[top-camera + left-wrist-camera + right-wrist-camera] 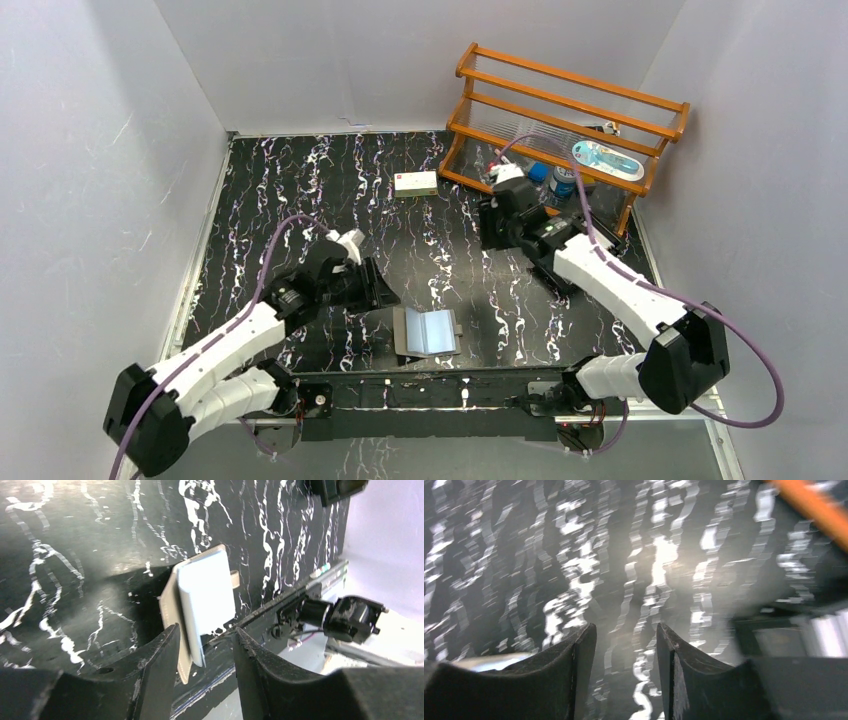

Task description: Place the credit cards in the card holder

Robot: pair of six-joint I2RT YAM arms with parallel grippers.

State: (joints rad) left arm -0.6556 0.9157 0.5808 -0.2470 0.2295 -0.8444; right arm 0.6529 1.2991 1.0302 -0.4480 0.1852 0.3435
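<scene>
**Both arms reach out, neither gripper holding anything**

While the left arm slants low from its base toward the middle of the table (300,180), we see the left gripper (205,629) part-open and empty. The card holder (428,332) lies spread flat just ahead of its fingertips, in line with the gap, pale blue inside up. The right arm stretches far forward, elbow bent near its base. The right gripper (625,626) hangs over the table, fingers apart around nothing — the wooden rack (565,110) lies beyond its right finger.

The right end effector (625,630) is hovering, fingers apart and empty, over the blurred marbled worktop (664,555) near an orange rail (809,505).
</scene>
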